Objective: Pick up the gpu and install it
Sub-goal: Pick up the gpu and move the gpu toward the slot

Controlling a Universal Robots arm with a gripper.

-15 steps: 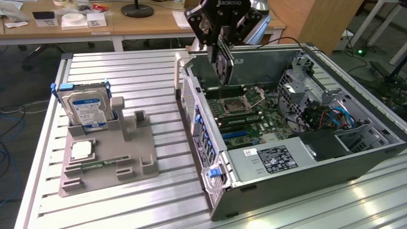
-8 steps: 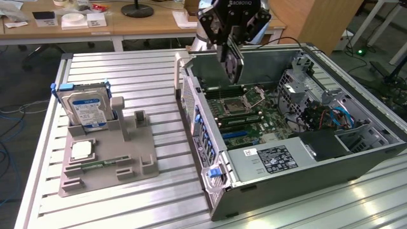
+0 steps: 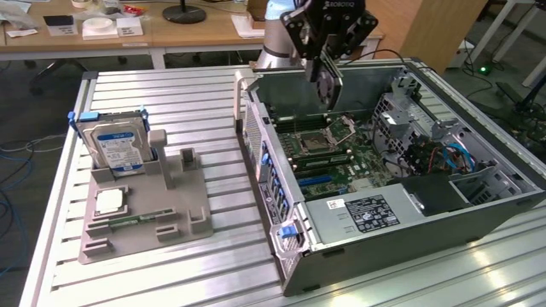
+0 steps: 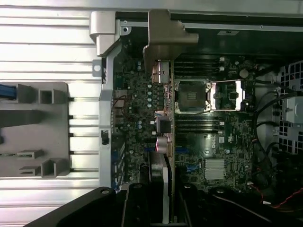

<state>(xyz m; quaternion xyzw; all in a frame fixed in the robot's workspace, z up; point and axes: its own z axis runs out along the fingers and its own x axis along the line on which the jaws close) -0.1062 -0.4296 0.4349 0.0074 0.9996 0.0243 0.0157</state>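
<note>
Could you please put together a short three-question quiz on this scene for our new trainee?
1. True or false: the gpu lies in the grey holder.
2. What stands upright in that holder, at the exterior view's left?
A) a hard drive
B) a cooling fan
C) a keyboard
3. Fill in: the gripper, its jaws shut on the gpu, holds it above the open ____.

Key:
1. False; the gpu is in the gripper.
2. A.
3. computer case.
</note>
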